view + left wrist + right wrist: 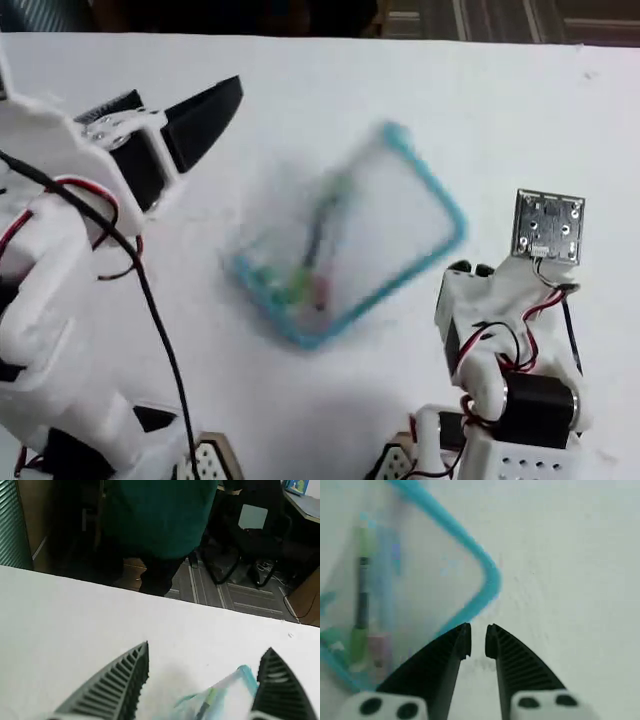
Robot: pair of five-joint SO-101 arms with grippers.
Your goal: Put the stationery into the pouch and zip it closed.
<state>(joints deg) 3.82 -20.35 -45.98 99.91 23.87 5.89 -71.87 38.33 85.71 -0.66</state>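
High view — one blue-edged pouch, blurry pens inside — count unclear.

Bright, even light washes the white table almost flat, and the shadows beside the arms are faint and soft-edged. In the high view the clear, teal-edged plastic pouch is heavily blurred, its outline smeared into streaks; the right wrist view shows it soft as well. Beyond the table's far edge, in the left wrist view, the room is dim, nearly black in places.
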